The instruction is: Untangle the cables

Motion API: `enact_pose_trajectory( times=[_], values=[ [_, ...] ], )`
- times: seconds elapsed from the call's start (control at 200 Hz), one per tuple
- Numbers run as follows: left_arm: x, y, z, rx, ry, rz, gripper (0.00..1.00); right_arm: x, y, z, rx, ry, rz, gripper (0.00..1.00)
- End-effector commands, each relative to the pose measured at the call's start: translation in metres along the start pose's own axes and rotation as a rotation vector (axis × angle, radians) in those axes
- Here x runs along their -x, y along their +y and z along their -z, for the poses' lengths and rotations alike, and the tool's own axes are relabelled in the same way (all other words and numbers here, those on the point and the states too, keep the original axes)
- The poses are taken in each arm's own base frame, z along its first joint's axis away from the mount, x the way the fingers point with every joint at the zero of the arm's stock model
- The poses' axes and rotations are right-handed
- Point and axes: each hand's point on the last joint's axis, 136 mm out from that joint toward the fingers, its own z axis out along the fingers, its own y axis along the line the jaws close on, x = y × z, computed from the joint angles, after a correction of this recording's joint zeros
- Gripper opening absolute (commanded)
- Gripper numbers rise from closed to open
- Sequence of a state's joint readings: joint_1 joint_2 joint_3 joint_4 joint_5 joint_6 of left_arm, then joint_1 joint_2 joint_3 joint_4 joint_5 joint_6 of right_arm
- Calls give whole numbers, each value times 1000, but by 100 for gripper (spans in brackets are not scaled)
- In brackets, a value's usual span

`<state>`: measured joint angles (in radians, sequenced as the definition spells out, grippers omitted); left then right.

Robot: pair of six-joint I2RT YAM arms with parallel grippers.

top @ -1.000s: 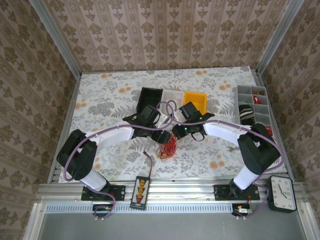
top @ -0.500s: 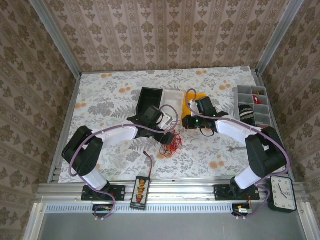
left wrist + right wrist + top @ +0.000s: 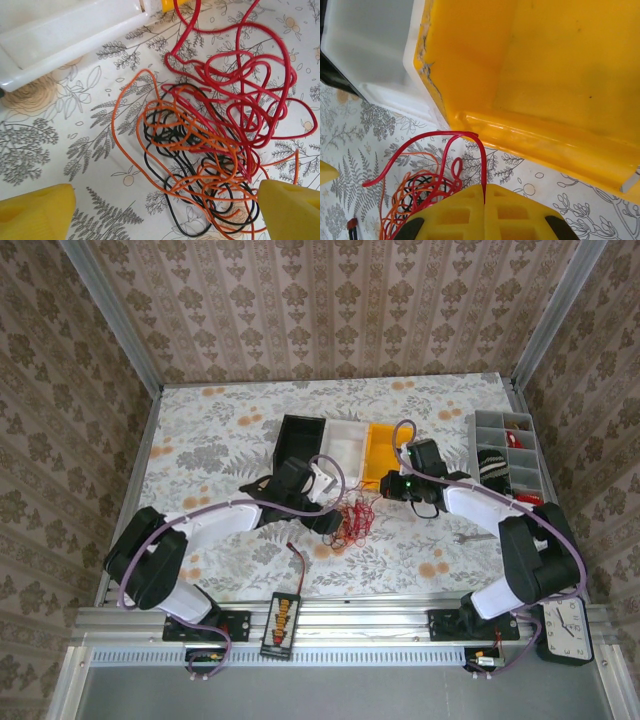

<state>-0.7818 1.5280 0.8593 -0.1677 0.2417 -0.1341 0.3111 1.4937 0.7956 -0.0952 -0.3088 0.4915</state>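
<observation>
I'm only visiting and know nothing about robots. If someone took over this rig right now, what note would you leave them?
Left gripper: open, poised over the tangle.
Right gripper: shut on one red cable, at the front wall of the yellow bin.
Cables: red, orange and black strands, knotted in one heap on the table near that bin.
Done: one red strand is partly drawn out.
Left: free it, then separate the rest.
</observation>
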Motion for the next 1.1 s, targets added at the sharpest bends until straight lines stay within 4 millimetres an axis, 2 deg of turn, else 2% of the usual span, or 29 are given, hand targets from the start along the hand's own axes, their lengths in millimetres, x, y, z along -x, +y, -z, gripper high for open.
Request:
enact_pose_trajectory(
  times=[0.0, 0.345, 0.455, 0.525, 0.65, 0.665, 0.71, 0.875, 0.94, 1.09],
  values=[
    [13, -7, -9, -57, 4, -21, 93, 14, 2, 11, -11, -74, -15, 0],
    [22, -10, -45, -144, 98, -32, 89, 25, 3, 20, -22, -113, -16, 0],
    [21, -8, -54, -187, 147, 9, 84, 26, 4, 21, -12, -122, -25, 0],
    [19, -5, -61, -188, 179, 25, 74, 27, 6, 22, -4, -131, -33, 0],
    [17, -2, -66, -181, 204, 37, 49, 25, 2, 24, -21, -134, -41, 0],
    [17, -2, -66, -180, 202, 36, 47, 29, 7, 32, -10, -158, -36, 0],
    [17, 0, -67, -175, 199, 36, 39, 31, 7, 36, -13, -174, -37, 0],
    [12, 12, -70, -103, 200, 46, 0, 36, 0, 48, -37, -217, -67, 0],
    [7, 25, -69, -26, 191, 64, 0, 38, -6, 53, -60, -241, -83, 0],
    [-25, 62, -55, 209, 232, 114, 0, 40, -34, 70, -191, -305, -152, 0]
  ],
)
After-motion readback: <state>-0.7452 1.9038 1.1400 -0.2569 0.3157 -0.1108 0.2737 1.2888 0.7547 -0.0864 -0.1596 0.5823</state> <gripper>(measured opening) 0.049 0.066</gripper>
